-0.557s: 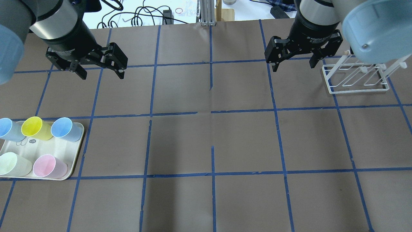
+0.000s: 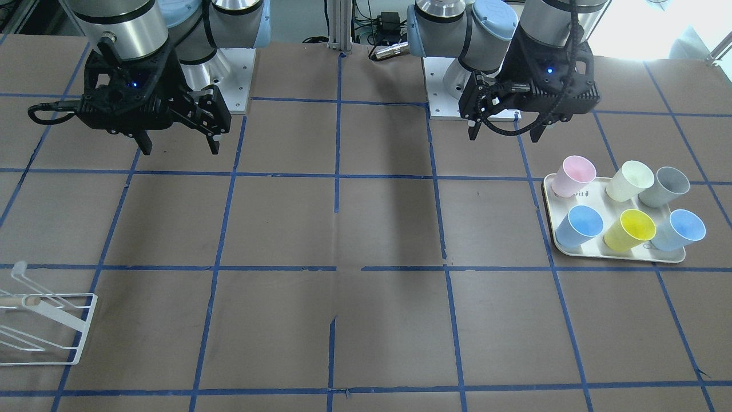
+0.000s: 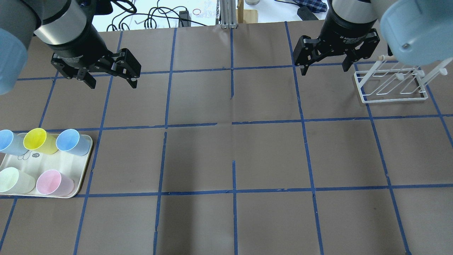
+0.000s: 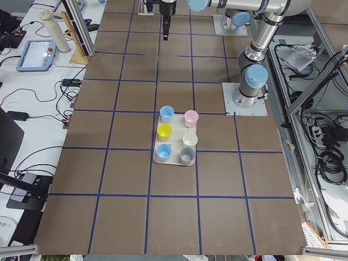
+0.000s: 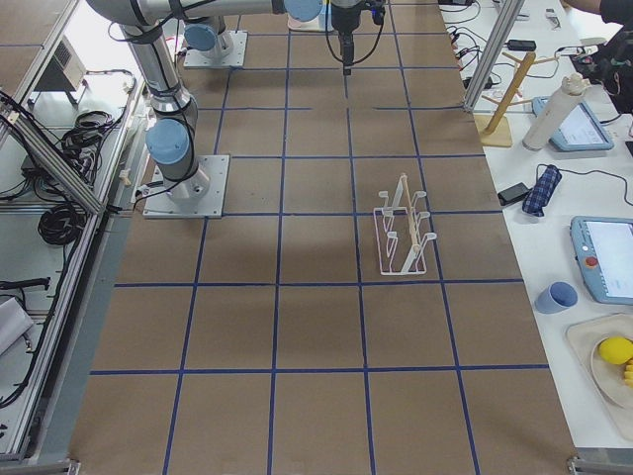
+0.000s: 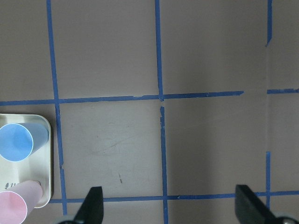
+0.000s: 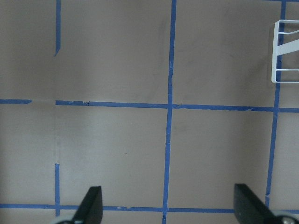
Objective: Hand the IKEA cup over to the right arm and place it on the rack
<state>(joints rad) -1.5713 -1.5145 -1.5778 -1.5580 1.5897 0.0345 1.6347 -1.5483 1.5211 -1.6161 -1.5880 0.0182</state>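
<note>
The IKEA cup (image 3: 6, 141), pale sky-blue, stands at the far-left end of a cream tray (image 3: 53, 163). It also shows in the front view (image 2: 680, 230) and in the left side view (image 4: 163, 151). My left gripper (image 3: 113, 83) hangs open and empty above the table, beyond the tray and apart from the cups; it also shows in the front view (image 2: 504, 137). My right gripper (image 3: 324, 71) is open and empty, just left of the white wire rack (image 3: 358, 85). The rack also shows in the front view (image 2: 86, 326) and at the edge of the right wrist view (image 7: 273, 56).
The tray also holds a greyer-blue cup (image 3: 69, 140), a yellow cup (image 3: 35, 140), a pale green cup (image 3: 9, 179), a pink cup (image 3: 49, 182) and a grey cup (image 2: 666, 184). Brown paper with a blue tape grid covers the table.
My right gripper has risen very slightly. My left gripper has shifted very little. Both stay open. The cups have not moved.
</note>
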